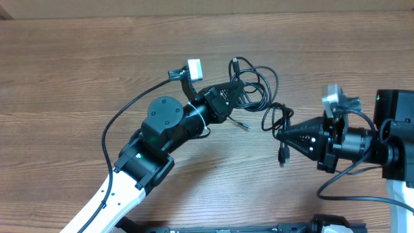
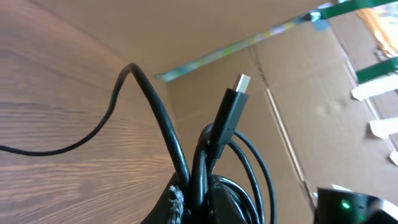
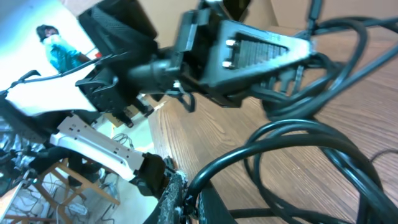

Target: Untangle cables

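The left tool (image 1: 238, 90) and right tool (image 1: 281, 135) each pinch tight on the thin black tangled cables (image 1: 257, 92) strung between them.

the cables (image 1: 259, 90) are bunched a little right of the middle of the desk (image 1: 77, 65), between the 2 arms. the left end effector (image 1: 238, 90) meets the bunch from its left side, and the right end effector (image 1: 279, 136) meets it from its near right corner. 1 plug (image 1: 283, 156) sits just nearer than the right tip. a second one (image 1: 244, 123) sits between the 2 end effectors. a cardboard wall (image 2: 280, 93) stands behind the desk.
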